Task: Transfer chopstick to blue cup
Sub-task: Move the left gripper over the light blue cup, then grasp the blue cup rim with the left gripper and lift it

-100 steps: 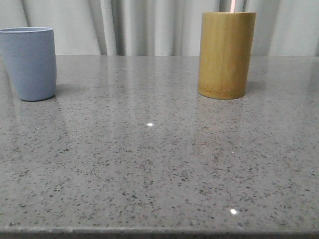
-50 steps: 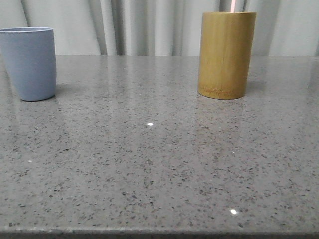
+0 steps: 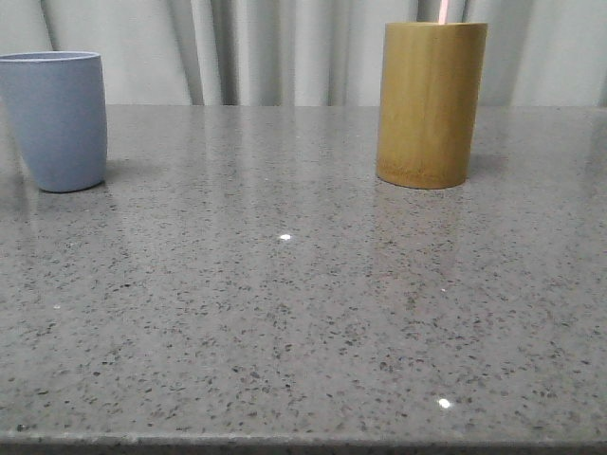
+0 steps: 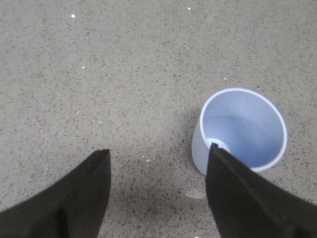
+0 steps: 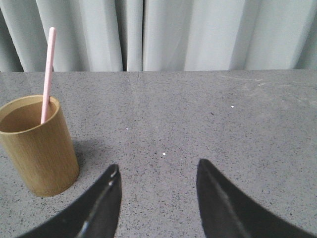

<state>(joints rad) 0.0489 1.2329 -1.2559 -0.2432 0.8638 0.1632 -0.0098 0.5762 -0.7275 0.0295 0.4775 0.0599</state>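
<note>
The blue cup (image 3: pixel 59 118) stands upright and empty at the far left of the table; it also shows from above in the left wrist view (image 4: pixel 240 130). A pale pink chopstick (image 5: pixel 47 74) stands in the tan bamboo holder (image 5: pixel 37 145); only its lower bit (image 3: pixel 444 10) shows above the holder (image 3: pixel 430 102) in the front view. My left gripper (image 4: pixel 158 153) is open and empty above the table, one finger overlapping the cup's rim in the picture. My right gripper (image 5: pixel 157 169) is open and empty, off to the side of the holder. Neither arm shows in the front view.
The grey speckled stone table (image 3: pixel 303 303) spreads between the two containers. Pale curtains (image 3: pixel 285 47) hang behind its far edge. The table's front edge runs along the bottom of the front view.
</note>
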